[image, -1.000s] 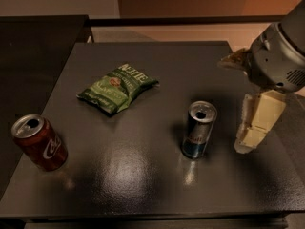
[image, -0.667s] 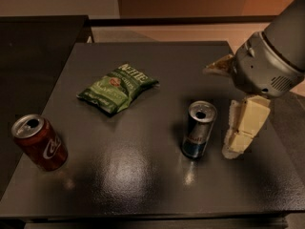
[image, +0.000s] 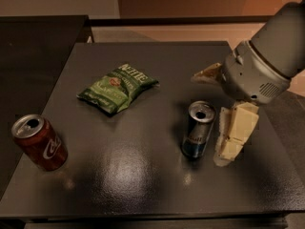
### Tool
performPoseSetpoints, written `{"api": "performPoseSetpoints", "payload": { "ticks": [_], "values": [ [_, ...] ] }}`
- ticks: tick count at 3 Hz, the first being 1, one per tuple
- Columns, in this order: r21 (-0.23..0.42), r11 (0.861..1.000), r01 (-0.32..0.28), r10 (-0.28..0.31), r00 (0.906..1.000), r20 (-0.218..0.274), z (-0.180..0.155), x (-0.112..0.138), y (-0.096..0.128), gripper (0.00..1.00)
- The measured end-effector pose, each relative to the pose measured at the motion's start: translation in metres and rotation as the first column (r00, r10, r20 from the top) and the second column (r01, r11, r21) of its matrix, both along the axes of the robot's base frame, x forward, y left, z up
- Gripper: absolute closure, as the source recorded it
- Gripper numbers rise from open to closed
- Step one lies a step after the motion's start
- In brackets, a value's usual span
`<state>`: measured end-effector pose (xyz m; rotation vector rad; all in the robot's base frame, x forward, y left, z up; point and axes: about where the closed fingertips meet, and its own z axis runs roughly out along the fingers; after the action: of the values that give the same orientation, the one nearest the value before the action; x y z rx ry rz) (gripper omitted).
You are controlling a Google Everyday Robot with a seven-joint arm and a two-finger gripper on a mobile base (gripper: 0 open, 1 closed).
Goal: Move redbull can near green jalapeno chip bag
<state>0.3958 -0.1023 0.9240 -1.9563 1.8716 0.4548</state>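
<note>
Front row first: the redbull can stands upright on the table, right of centre and a bit fwd. The gripper is right on it, jaws spread wide and holding nothing. The near finger hangs down just right of the can, tip about level with the can's top. It's so close I can't tell if it's touching. The far finger pokes out behind the can, so the can sits roughly at the mouth of the gap, towards the near finger's side.

The can is slim, w/ dark blue-silver metal, a shiny silver top and the tab hole open. The fingers are cream/off-white, blocky and segmented, w/ a rough-looking inner face. The tabletop is dark, smooth and a bit glossy, w/ lamp glare on it.

Far left at abt the same depth there's a red cola can, fatter and leaning slightly, well apart from everything.

Further back, left of centre, the green jalapeno chip bag lies flat. It's crinkly green foil w/ white lettering. Bare tabletop btwn it and the redbull can, nothing blocking.

Back right is the fat grey wrist housing, round w/ a vent grille. Behind the table there's a tan floor and a dark counter on the left.
</note>
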Motion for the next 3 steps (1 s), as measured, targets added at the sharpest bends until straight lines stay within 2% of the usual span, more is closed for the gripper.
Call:
{"api": "performPoseSetpoints", "payload": {
  "ticks": [1, 3],
  "values": [
    [0.007, 1.0, -0.006, 0.006, 0.9999, -0.014, -0.0053, -0.001, 0.0013, 0.17],
    [0.018, 1.0, 0.001, -0.001, 0.9999, -0.016, -0.0071, 0.0038, -0.0005, 0.65]
  ]
}}
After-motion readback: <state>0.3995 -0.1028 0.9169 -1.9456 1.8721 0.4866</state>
